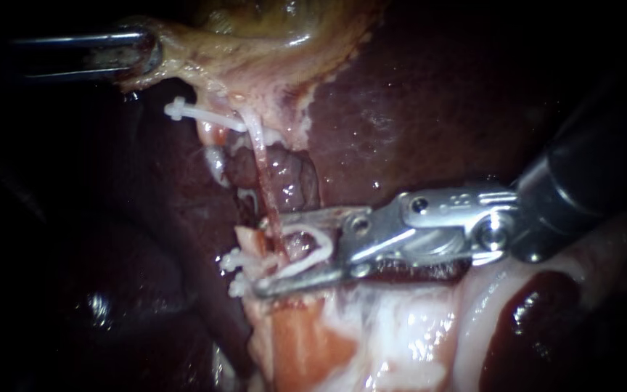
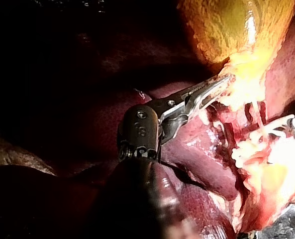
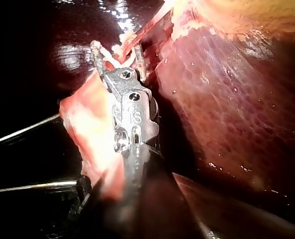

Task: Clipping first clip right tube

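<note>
The right instrument (image 1: 273, 252) is seen entering from the right of the frame. Its hand — two jaws standing apart — is clamped on an open white clip (image 1: 326, 243) at lower centre. The pale pink tube (image 1: 259, 156) passes between that clip's arms. A closed clip (image 1: 205, 116) is seated higher up, behind the tube, and more white clips (image 1: 235, 263) lie just left of the jaws. At upper left, the left instrument's (image 1: 146, 54) hand is clamped on the gallbladder's (image 1: 255, 43) edge — the liver (image 1: 437, 109) fills the upper right.

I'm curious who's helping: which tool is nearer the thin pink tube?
Right. The right tool holds an open white plastic clip around the thin pink tube; the left tool grips yellowish gallbladder tissue higher up.
</note>
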`<state>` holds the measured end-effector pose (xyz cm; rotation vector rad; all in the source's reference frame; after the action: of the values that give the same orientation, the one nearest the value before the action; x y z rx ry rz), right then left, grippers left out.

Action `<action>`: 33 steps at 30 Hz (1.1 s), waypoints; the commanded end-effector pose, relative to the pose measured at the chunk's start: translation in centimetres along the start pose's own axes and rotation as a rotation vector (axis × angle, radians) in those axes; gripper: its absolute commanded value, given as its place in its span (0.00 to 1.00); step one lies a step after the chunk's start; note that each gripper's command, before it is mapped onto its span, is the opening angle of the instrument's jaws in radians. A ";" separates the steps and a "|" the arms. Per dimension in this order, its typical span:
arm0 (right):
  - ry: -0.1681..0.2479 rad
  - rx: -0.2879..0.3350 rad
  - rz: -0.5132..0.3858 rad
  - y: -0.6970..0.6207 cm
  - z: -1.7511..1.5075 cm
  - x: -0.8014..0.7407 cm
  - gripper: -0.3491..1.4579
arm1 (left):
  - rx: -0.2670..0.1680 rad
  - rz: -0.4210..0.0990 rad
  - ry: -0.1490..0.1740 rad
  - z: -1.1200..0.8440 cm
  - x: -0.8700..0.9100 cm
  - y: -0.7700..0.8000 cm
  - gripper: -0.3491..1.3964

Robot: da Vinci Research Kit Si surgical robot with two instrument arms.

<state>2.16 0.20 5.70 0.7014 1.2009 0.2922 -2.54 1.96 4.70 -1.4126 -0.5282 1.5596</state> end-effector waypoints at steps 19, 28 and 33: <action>0.054 0.149 0.040 -0.30 0.03 0.13 0.40 | 0.001 0.001 0.000 0.02 -0.01 -0.02 0.00; 0.044 0.172 0.077 -0.32 -0.04 0.11 0.21 | 0.001 0.001 0.001 0.02 -0.01 -0.02 0.00; 0.030 0.211 0.083 -0.33 -0.06 0.10 0.00 | 0.001 0.001 0.001 0.02 -0.01 -0.02 0.00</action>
<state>2.09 0.04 5.40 0.9394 1.2429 0.2433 -2.56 1.96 4.73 -1.4127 -0.5268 1.5596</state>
